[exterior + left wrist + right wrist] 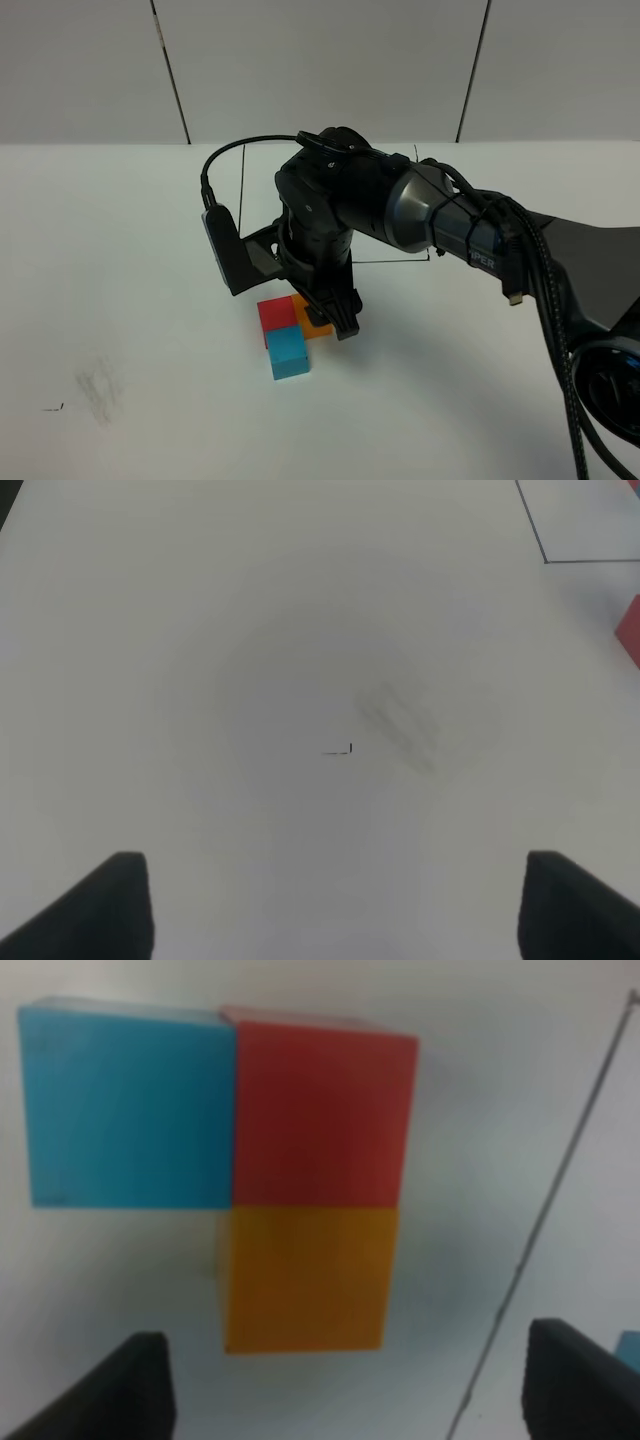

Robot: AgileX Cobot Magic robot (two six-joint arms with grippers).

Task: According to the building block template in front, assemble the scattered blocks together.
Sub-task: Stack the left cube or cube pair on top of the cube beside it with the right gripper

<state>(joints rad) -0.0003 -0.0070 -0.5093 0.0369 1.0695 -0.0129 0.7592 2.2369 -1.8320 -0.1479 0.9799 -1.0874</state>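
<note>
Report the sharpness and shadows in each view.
Exterior high: sharp, even light, right arm's shadow beside the blue cube. Left wrist: soft, a dim round shadow on the table. Right wrist: close and blurred, edges of the red cube and orange cube smeared.

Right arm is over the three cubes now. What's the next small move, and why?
Probably close the right gripper low over the cubes. The red cube, blue cube and orange cube already sit flush in an L, and the gripper is open with nothing between its fingers. The arm hides the template in the exterior high view.
</note>
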